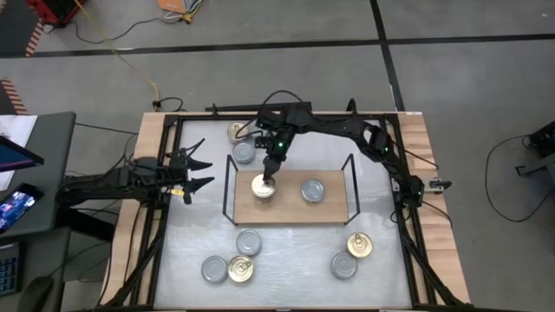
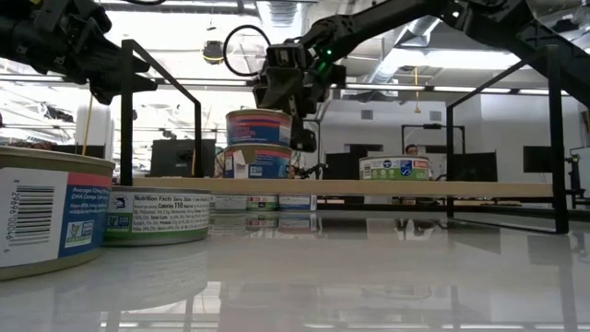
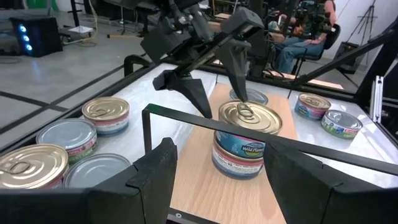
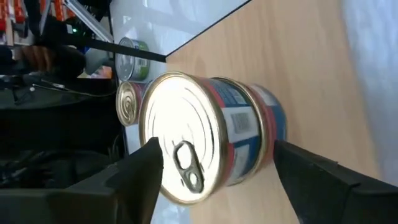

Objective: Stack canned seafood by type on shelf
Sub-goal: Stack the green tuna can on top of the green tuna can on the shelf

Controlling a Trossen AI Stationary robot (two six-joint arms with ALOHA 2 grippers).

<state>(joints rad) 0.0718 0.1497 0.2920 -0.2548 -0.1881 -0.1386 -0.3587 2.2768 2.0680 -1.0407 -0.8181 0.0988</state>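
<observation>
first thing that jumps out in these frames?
The right gripper, fingers spread, sits just above a two-high stack of gold-lid tins at the left end of the shelf. A lone silver-lid tin sits beside it on the board. The left gripper waits open off the shelf's left side, with loose tins scattered on the table.

Your shelf (image 1: 290,214) holds two gold-lidded tins (image 1: 263,187) stacked at nine o'clock, one silver tin (image 1: 313,191) alone toward three o'clock.
</observation>
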